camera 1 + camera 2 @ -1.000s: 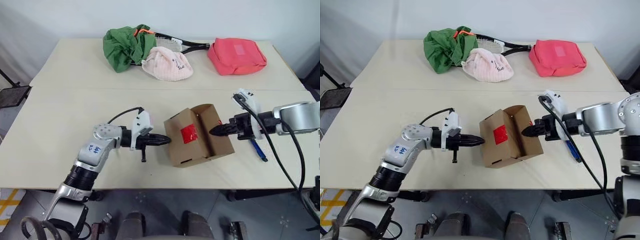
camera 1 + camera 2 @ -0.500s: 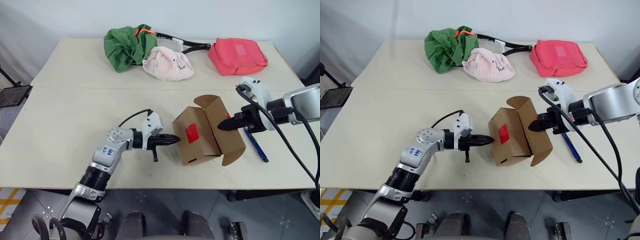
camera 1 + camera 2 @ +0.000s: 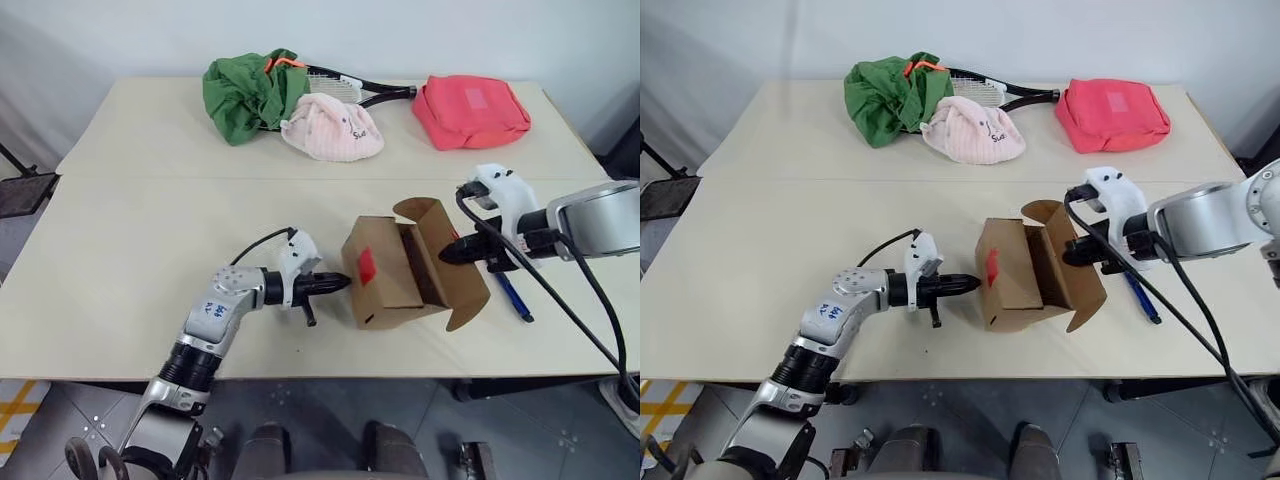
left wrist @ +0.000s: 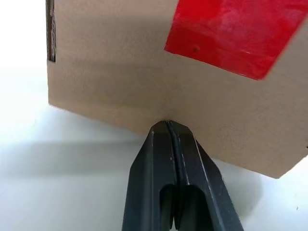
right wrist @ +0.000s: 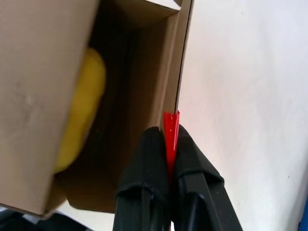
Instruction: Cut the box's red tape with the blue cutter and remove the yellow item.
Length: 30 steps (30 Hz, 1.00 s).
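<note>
Right wrist view: right gripper pinches box flap; yellow item inside.

table | box mid-front | cutter right of box | cloth, racket, hat, pouch behind box

free: bare table left of box | blocked: box mouth by right end effector, flap

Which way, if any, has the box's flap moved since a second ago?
Yes. The box's flap, pinched by the right gripper, has swung outward, nearer the blue cutter.
</note>
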Each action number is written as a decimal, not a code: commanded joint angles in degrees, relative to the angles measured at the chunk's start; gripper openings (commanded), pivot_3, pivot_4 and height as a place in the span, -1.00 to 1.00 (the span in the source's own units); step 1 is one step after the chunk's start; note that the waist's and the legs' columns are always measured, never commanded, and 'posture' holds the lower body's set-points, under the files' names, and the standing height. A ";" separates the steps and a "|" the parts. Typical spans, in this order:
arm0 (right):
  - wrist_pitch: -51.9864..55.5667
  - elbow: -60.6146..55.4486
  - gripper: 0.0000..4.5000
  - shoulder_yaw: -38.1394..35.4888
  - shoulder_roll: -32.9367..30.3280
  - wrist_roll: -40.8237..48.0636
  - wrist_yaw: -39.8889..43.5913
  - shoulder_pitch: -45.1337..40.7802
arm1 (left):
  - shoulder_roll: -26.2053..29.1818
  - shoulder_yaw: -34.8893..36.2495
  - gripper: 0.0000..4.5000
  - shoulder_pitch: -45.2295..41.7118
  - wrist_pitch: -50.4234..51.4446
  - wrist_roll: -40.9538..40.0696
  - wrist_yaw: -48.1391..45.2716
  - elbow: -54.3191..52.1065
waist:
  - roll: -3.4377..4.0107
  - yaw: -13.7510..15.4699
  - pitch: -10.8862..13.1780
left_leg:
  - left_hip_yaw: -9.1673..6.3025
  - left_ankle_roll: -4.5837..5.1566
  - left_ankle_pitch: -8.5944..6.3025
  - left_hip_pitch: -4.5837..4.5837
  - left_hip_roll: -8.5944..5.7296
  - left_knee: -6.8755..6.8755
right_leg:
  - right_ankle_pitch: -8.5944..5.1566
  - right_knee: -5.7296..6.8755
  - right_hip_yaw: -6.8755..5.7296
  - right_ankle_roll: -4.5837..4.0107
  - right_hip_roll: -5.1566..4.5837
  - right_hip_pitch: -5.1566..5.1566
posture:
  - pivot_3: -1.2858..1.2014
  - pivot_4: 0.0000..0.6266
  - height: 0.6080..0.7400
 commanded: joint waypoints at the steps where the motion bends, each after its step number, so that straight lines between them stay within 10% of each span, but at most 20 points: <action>1: -0.02 -2.87 -0.96 1.16 1.66 3.23 0.82 -1.44 | -0.48 -0.58 -1.00 0.32 0.62 -0.27 0.71 -2.41 | 0.00 0.02 0.00 | 0.00 0.00 0.00 0.00 0.00 0.00 | 0.00 0.00 0.00 0.00 0.00 0.00 | 0.03 -0.52 1.00; 22: -3.88 -5.75 -0.96 0.37 1.66 3.22 -4.85 1.28 | 13.14 2.52 -1.00 2.49 7.41 -3.83 -6.61 -9.89 | 0.00 0.20 0.00 | 0.01 0.01 -0.01 -0.05 0.02 -0.02 | 0.01 -0.02 0.00 -0.01 0.01 -0.06 | 0.03 -0.52 1.00; 30: -4.54 -6.30 -0.96 -0.28 1.23 3.22 -6.78 1.33 | 19.37 14.53 -1.00 -1.81 19.37 -23.19 -14.72 -17.92 | 0.00 0.00 0.01 | 0.01 0.01 -0.01 -0.11 0.03 -0.04 | 0.01 -0.04 0.00 -0.01 0.01 -0.15 | 0.03 -0.52 1.00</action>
